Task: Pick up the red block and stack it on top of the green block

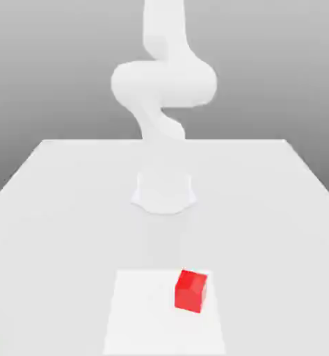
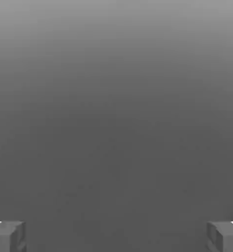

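The red block (image 1: 190, 290) is a plain bright red, unmarked, its top face a shade lighter than the two sides in shadow. It sits on a white square patch (image 1: 142, 313) at the bottom centre of the exterior view, slightly brighter than the pale grey-white bench (image 1: 55, 201) around it. The robot arm (image 1: 163, 83) in the upper centre is plain white with soft grey shading, and its round base (image 1: 164, 191) is the same white. The backdrop is a smooth grey gradient. In the hand view, the fingertips (image 2: 7, 236) are mid-grey with white upper edges against a grey ground that darkens downward.
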Tool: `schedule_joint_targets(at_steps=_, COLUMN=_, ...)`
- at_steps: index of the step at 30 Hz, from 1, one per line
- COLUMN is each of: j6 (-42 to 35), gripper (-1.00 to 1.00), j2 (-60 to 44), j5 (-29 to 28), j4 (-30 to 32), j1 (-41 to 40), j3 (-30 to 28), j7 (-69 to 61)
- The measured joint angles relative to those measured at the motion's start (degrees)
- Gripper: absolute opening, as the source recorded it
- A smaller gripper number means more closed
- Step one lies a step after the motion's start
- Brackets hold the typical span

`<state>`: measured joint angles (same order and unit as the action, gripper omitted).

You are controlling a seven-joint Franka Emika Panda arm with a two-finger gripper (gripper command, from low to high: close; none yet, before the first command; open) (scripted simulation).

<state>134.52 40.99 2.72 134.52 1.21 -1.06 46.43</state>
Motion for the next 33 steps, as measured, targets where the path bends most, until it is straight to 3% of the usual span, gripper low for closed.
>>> schedule_joint_targets(at_steps=7, j6=8.51, gripper=0.0, j2=-15.99, j5=7.11, j4=8.38, j1=3.09, j3=-0.37, j7=2.98)
schedule_joint_targets(at_steps=12, j6=14.53, gripper=0.0, j2=-26.65, j5=8.67, j4=14.17, j1=4.1, j3=1.55, j7=7.42)
schedule_joint_targets(at_steps=16, j6=19.66, gripper=0.0, j2=-34.67, j5=5.98, j4=18.92, j1=3.98, j3=3.4, j7=13.8)
schedule_joint_targets(at_steps=19, j6=23.55, gripper=0.0, j2=-40.27, j5=-0.21, j4=22.52, j1=4.04, j3=3.51, j7=21.53)
schedule_joint_targets(at_steps=28, j6=35.56, gripper=0.0, j2=-54.61, j5=-4.49, j4=21.83, j1=4.78, j3=2.11, j7=25.66)
schedule_joint_targets(at_steps=29, j6=36.39, gripper=-1.0, j2=-55.6, j5=-4.51, j4=21.73, j1=4.81, j3=2.07, j7=25.72)
schedule_joint_targets(at_steps=33, j6=36.44, gripper=-1.0, j2=-55.6, j5=-4.59, j4=21.73, j1=4.81, j3=2.08, j7=25.8)
